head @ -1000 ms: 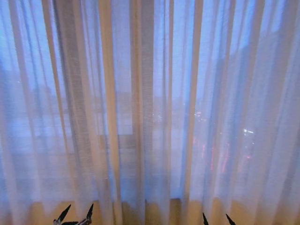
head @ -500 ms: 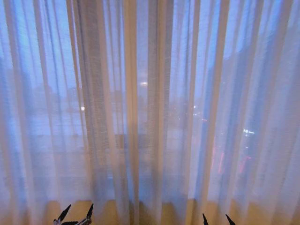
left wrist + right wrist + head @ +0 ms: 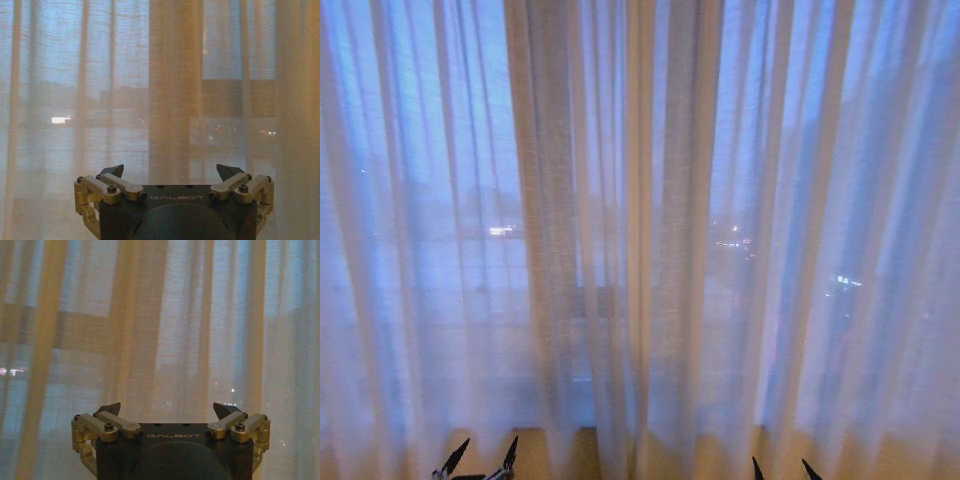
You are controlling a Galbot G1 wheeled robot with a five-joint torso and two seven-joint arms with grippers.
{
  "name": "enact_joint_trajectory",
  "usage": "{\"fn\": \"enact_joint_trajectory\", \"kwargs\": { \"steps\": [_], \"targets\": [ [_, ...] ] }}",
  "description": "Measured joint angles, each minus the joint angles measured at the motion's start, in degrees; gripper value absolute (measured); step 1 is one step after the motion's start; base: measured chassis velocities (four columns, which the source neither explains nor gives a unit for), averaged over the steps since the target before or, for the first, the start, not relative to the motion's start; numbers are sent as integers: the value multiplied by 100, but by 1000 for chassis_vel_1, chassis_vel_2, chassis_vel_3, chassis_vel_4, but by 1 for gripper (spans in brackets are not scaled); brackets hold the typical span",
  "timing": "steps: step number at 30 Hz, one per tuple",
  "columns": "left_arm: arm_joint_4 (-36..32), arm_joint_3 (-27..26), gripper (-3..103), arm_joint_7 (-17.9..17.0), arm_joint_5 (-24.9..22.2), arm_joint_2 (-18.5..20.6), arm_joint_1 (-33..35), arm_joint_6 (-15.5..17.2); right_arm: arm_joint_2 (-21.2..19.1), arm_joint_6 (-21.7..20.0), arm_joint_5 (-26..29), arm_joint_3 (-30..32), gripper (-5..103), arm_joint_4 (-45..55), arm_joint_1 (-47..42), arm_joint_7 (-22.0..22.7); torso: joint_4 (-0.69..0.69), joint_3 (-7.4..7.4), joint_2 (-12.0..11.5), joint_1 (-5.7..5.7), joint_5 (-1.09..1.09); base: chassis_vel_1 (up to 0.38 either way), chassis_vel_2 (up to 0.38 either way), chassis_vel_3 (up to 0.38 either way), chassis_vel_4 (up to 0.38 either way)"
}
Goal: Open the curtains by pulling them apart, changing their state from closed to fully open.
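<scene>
A: Where are the curtains (image 3: 640,200) right now?

B: Hanging shut across the whole window in front of the robot, sheer white and full of vertical folds, with dusk city lights glowing through. The densest bunch of folds sits near the middle of the head view; that is probably where two panels meet, though I can't make out a clear seam, so I won't swear to the count.

A: How will they handle?

B: Light, soft and limp, I'd judge. Thin fabric like that slips out of a shallow pinch, so each gripper should close on a thick gathered fold beside the middle and drag it sideways.

A: And the grippers?

B: Two. The left gripper (image 3: 170,172) is released, jaws spread wide, facing the fabric and apart from it. The right gripper (image 3: 167,410) is the same: spread, holding nothing, short of the cloth. Their tips show low in the head view, left gripper (image 3: 480,455) and right gripper (image 3: 782,466).
</scene>
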Motion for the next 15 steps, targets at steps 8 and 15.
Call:
{"fn": "enact_joint_trajectory", "kwargs": {
  "steps": [8,15],
  "targets": [
    [-13,2,100,16,5,-14,4,-2,0,64,-2,-6,100,-14,-7,-37,0,0,0,0,0,156,157,-165,-165],
    [-19,-17,100,16,9,-10,10,-33,1,189,-57,53,100,-86,5,-233,-1,0,0,1,-1,71,74,-70,-75]
  ]
}}
